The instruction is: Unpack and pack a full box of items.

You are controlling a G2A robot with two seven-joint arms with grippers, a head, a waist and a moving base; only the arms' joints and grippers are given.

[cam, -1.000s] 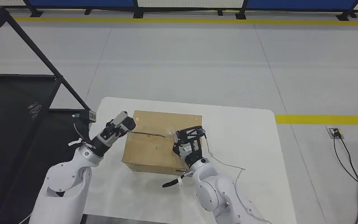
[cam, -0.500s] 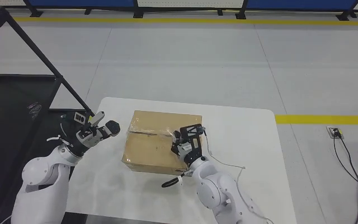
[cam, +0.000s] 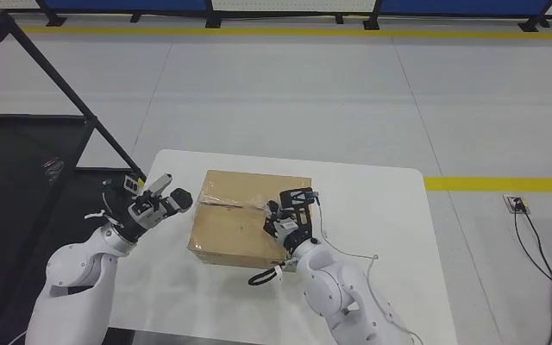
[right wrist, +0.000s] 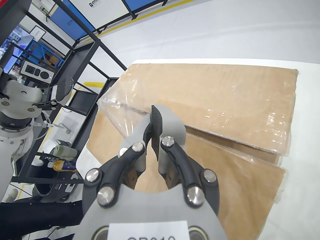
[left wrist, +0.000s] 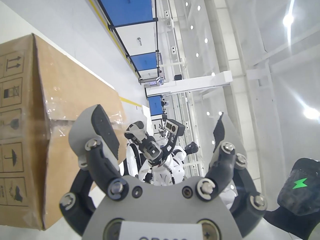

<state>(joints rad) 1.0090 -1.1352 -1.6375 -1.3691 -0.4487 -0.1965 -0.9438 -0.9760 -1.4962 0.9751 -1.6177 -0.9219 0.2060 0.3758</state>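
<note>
White worktop (cam: pixel 379 216) carries a cardboard box (cam: pixel 237 226), contents hidden. Right gripper (right wrist: pixel 153 123) jaws clench clear tape (right wrist: pixel 118 116) lifting off its seam. Left gripper (left wrist: pixel 160 122) jaws stand released beside the box.

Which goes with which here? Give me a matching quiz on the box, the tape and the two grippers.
1 box
2 tape
3 left gripper
4 right gripper

A open, beside the box
B shut, pinching the tape
C resting on the white table
D clear, partly peeled up from the box top

Pairs: 1-C; 2-D; 3-A; 4-B
</note>
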